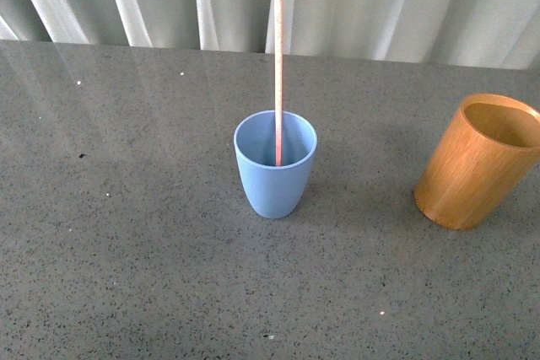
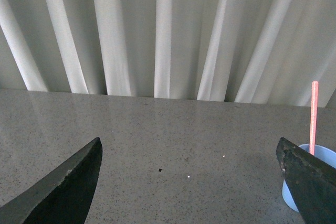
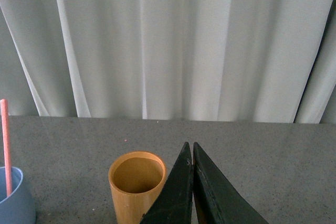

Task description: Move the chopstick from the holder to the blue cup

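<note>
The pale pink-red chopstick [image 1: 278,73] stands upright in the light blue cup [image 1: 274,176] at the middle of the grey table. The orange-brown holder [image 1: 477,162] stands empty at the right. Neither arm shows in the front view. In the left wrist view my left gripper [image 2: 190,156] is open and empty, with the blue cup [image 2: 310,178] and chopstick [image 2: 313,116] beside one finger. In the right wrist view my right gripper [image 3: 189,148] is shut and empty, close beside the holder [image 3: 135,187]; the blue cup [image 3: 13,203] and chopstick [image 3: 5,145] show at the edge.
A pale pleated curtain [image 1: 354,2] hangs behind the table's far edge. The grey speckled tabletop [image 1: 126,233] stretches to the left and front of the cups.
</note>
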Tool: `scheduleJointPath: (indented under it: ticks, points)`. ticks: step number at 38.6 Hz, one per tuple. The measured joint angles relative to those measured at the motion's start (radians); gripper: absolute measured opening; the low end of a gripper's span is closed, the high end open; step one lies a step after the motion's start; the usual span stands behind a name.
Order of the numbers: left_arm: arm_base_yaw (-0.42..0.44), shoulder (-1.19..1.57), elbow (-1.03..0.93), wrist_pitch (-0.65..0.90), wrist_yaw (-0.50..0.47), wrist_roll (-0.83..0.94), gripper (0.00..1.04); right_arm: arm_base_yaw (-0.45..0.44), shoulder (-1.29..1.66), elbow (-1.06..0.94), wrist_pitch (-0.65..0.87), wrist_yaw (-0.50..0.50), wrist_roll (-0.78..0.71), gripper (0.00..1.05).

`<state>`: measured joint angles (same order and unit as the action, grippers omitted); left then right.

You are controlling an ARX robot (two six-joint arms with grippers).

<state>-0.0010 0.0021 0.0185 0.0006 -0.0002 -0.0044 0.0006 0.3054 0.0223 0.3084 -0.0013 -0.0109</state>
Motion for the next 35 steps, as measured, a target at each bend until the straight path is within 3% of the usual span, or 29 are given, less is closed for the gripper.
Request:
scheduleJointPath:
  ticks: [18,22,35]
  points:
    - [0.000,0.000,0.000,0.000,0.000,0.000,0.98,0.000,-0.130,0.000,-0.129,0.000,0.000,0.01]
    - [0.000,0.000,0.000,0.000,-0.001,0.000,0.98,0.000,-0.270,0.000,-0.299,0.000,0.000,0.01]
    - [0.000,-0.001,0.000,0.000,0.000,0.000,0.98,0.000,-0.301,0.000,-0.306,0.000,0.000,0.02]
